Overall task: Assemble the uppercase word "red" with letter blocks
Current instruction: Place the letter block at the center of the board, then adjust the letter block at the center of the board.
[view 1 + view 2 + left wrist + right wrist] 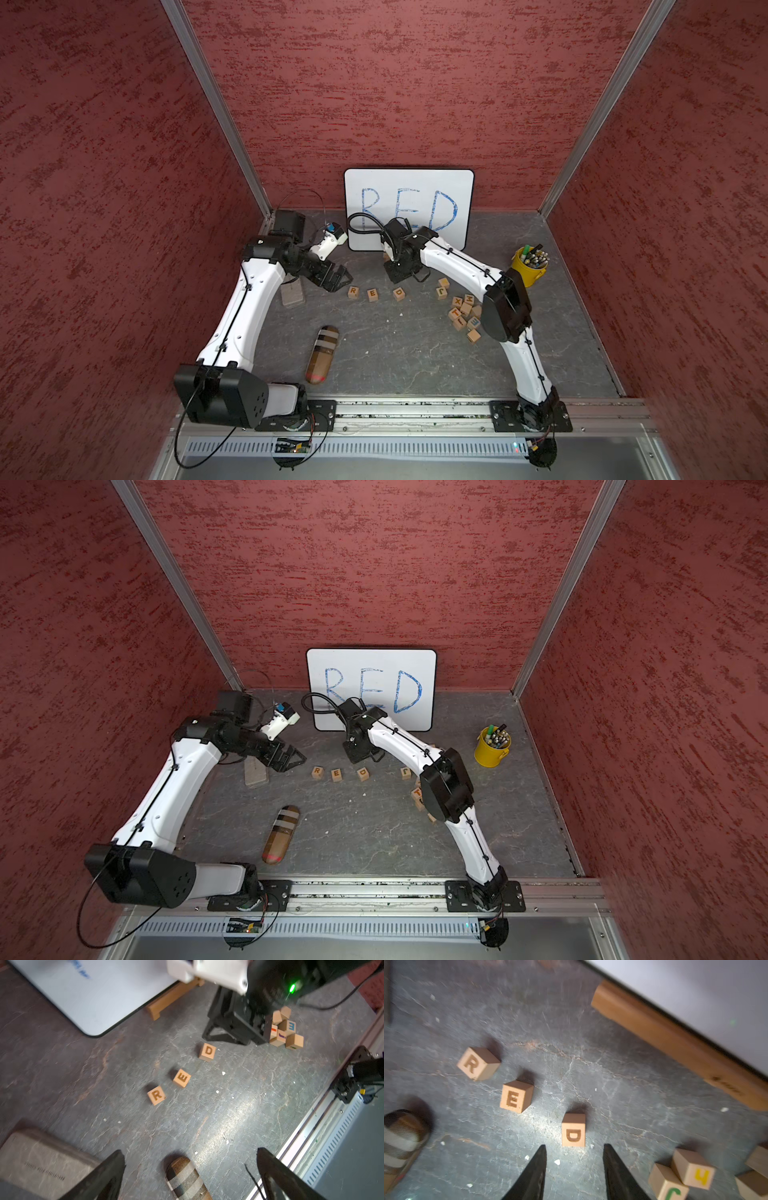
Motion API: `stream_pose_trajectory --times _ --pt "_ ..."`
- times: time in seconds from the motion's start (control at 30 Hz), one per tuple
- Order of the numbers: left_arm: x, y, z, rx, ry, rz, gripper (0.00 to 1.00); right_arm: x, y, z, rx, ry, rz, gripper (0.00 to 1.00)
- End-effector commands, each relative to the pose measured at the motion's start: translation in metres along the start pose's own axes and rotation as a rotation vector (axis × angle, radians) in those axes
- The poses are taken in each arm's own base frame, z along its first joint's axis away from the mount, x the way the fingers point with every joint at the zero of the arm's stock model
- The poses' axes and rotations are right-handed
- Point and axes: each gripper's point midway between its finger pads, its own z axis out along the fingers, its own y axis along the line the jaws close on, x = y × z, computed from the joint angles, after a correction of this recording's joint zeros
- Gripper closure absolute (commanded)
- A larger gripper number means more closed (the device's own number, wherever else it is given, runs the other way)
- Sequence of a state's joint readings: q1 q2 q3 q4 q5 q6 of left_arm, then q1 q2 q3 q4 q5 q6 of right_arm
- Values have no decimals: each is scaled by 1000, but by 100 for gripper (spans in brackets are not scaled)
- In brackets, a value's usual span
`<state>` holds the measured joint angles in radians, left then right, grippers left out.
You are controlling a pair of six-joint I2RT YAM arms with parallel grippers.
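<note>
The right end effector (574, 1147) is hanging low over the counter (415, 357) with its jaws standing partly apart and gripping nothing. The D block (573, 1130) is sitting just ahead of its tips, clear of both. The left end effector (190, 1150) is hovering with its jaws spread wide, also empty, near the R end of the row in both top views.

Moving outward, the E block (516, 1097) and the R block (477, 1064) are lying beyond the D. The three are forming a loose line reading R, E, D in front of the whiteboard (409, 208). They are sitting apart from one another, each turned a little differently, letters facing up. The spare blocks (463, 311) are lying in a heap by the right arm's elbow, well apart from the row.

To my eye the word is looking assembled and the placing step is ending. The next move is calling for the right arm to back away cleanly without clipping the D. If a tidier line is wanted, gentle nudges would square and close up the blocks, which are looking light and easy to knock.
</note>
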<state>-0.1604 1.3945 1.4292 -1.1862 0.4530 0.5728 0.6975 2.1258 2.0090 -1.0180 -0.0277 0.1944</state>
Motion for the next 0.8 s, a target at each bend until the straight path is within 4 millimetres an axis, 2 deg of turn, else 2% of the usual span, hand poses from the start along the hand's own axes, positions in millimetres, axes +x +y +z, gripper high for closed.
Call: stream_pose_trajectory --times 0.0,0.17,0.37,0.5,0.67,0.77 --pt "-4 -12 19 24 73 134 0 -18 -16 -44 -60 -132 117 54" --pt "-6 -24 55 115 165 206 0 9 -44 -55 -68 -179 231 55" --pt "0 -31 81 165 237 250 0 44 -64 -56 -67 -190 321 56" --pt "8 -30 91 169 259 283 0 53 -69 -52 -67 -185 345 56" --pt "28 -30 110 165 337 334 1 53 -72 -41 -68 -172 346 56" --pt "30 -29 115 168 340 337 2 52 -71 -34 -77 -167 342 56"
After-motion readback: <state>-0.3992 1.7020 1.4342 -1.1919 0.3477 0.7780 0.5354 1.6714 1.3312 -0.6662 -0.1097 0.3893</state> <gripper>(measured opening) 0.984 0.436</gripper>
